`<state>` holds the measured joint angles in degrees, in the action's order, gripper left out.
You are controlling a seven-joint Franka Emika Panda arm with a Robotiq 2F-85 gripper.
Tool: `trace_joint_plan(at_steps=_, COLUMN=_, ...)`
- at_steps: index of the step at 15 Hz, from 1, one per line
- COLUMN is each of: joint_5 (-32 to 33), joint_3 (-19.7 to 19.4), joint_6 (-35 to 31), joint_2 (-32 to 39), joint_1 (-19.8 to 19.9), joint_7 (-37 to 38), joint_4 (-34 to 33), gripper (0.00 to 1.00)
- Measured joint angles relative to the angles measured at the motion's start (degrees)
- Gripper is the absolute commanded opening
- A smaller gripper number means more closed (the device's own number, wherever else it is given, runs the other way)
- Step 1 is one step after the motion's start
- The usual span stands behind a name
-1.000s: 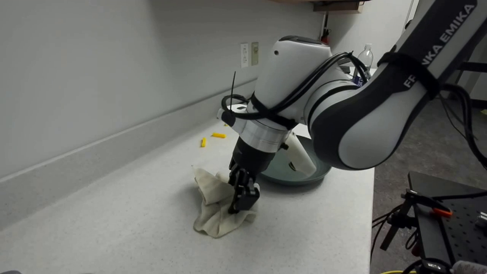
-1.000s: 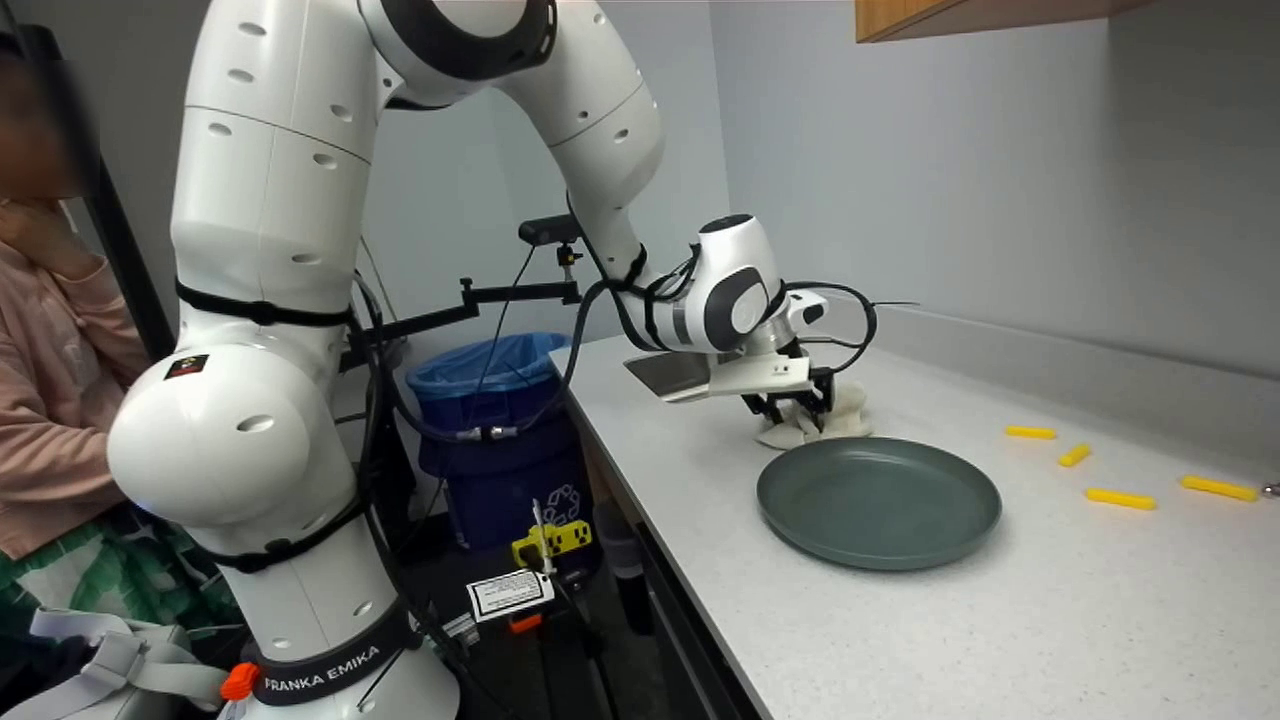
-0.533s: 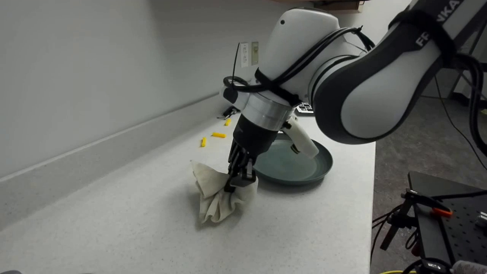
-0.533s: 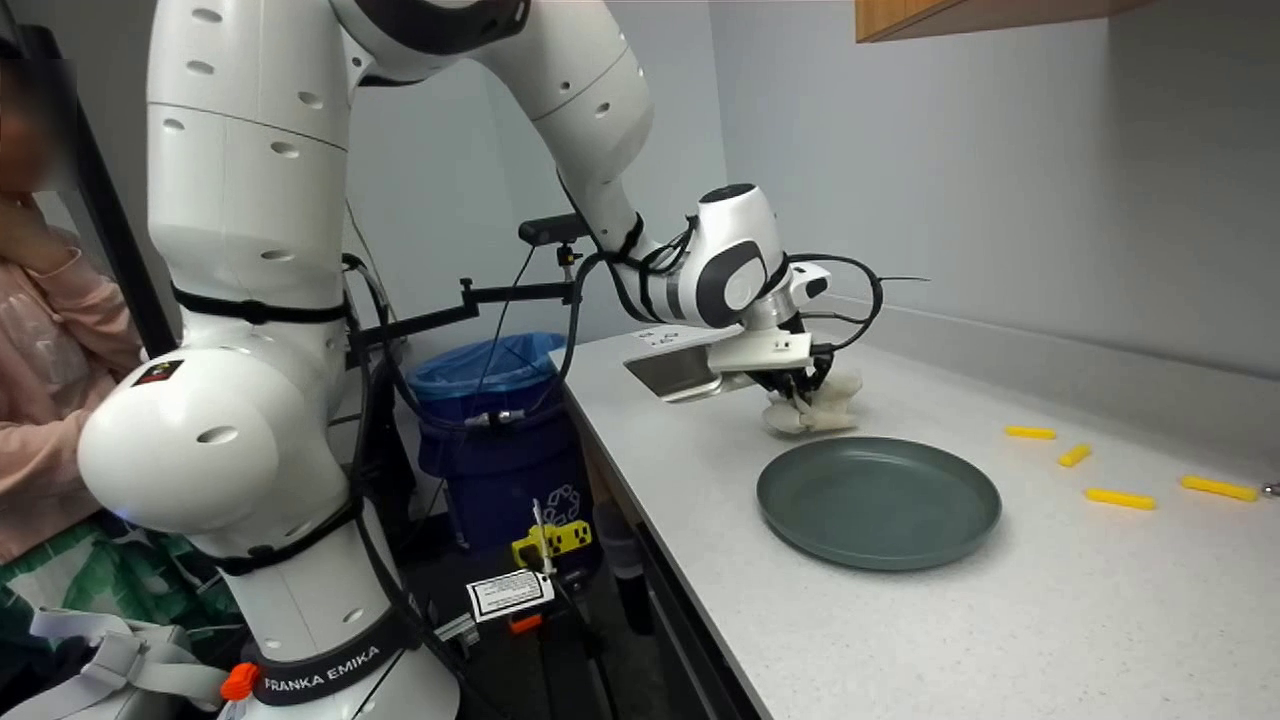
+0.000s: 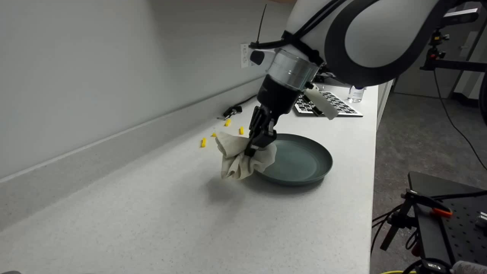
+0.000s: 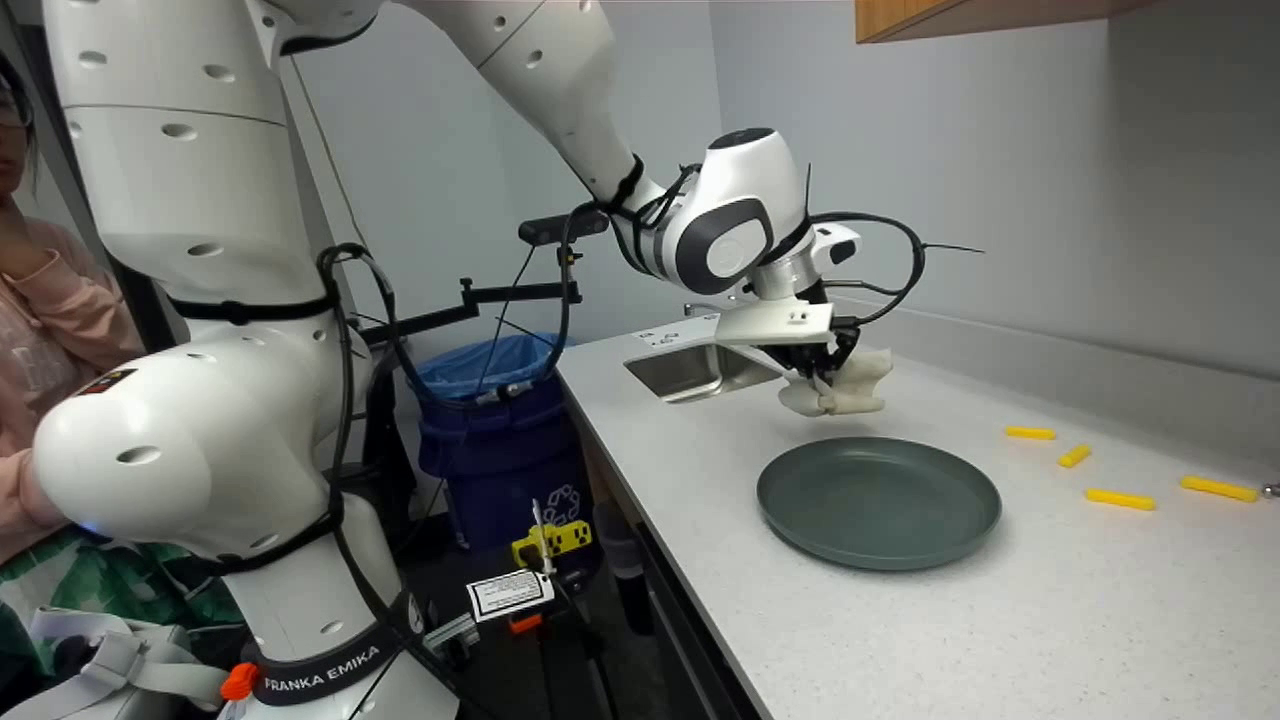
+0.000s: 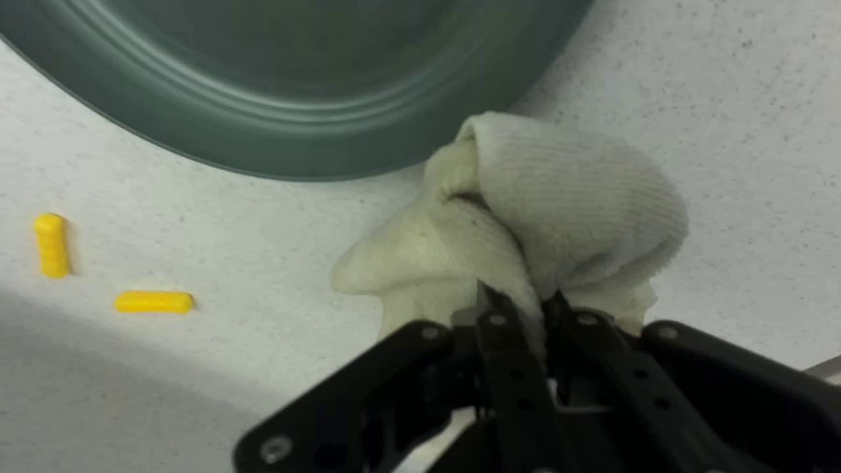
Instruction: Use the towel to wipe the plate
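Observation:
The cream towel (image 5: 237,165) hangs bunched in the air, its shadow falling on the counter below. My gripper (image 5: 251,149) is shut on it; in the wrist view a fold of the towel (image 7: 578,197) runs between the fingertips of the gripper (image 7: 519,289). A round dark green plate (image 6: 880,510) lies flat on the counter. In the wrist view the towel overlaps the near rim of the plate (image 7: 315,144). Seen in an exterior view, the towel (image 6: 860,385) is above the counter, just past the plate's far edge.
Several yellow sticks (image 6: 1120,498) lie scattered between plate and wall. A black-and-white patterned board (image 5: 335,103) and a bottle (image 5: 356,94) are farther along the counter. A sink (image 6: 700,370) is cut into it. A wooden cabinet (image 6: 980,15) hangs overhead. A person (image 6: 60,330) is beside the arm.
The gripper has shut on the towel and lifted it off the counter. Arm and towel have risen and moved toward the plate. The plate has stayed put.

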<state>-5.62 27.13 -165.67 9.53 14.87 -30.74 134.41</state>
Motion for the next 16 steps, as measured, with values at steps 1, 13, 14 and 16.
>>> trace_joint_plan(at_steps=1, joint_5=-0.26, joint_3=-0.21, joint_6=0.43, joint_2=-1.05, joint_1=1.10, joint_7=-0.30, joint_4=0.85, gripper=0.03)
trace_joint_plan(at_steps=13, joint_5=-0.29, joint_3=-5.19, joint_6=0.33, joint_2=-2.48, joint_1=5.35, joint_7=1.92, joint_4=5.65, gripper=0.03)
trace_joint_plan(at_steps=14, joint_5=-0.30, joint_3=-5.18, joint_6=0.31, joint_2=-2.01, joint_1=5.29, joint_7=2.43, joint_4=5.62, gripper=0.03)
trace_joint_plan(at_steps=16, joint_5=-0.37, joint_3=-6.13, joint_6=0.26, joint_2=-0.88, joint_1=3.96, joint_7=3.14, joint_4=5.47, gripper=0.03)
